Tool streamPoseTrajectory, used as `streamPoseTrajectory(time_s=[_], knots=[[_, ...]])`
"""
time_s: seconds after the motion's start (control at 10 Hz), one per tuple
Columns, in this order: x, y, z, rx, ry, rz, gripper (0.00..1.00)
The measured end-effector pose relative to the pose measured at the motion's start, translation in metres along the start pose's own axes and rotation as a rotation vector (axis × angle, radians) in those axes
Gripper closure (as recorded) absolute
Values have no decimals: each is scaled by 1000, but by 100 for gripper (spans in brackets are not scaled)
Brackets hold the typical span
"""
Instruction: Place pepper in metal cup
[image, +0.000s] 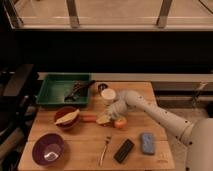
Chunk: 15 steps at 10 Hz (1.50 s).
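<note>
Just beside the pepper (89, 118), the pincer (104, 119) hangs low, its grip impossible to tell.

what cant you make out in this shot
1. Camera view: whether the gripper, low over the table between the pepper and the orange fruit, touches the pepper; its own body covers that spot.
2. The pepper's right end, hidden by the gripper.
3. The dark items in the green tray: too blurred to name.
4. The cup beside the tray: its inside is too small to see.
</note>
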Motion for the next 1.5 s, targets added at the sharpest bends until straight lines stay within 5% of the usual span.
streamPoseTrajectory(time_s=[0.5, 1.3, 1.5], knots=[[0, 0, 0, -1, 1, 0, 21], [0, 2, 2, -7, 4, -2, 20], [0, 1, 1, -3, 1, -1, 31]])
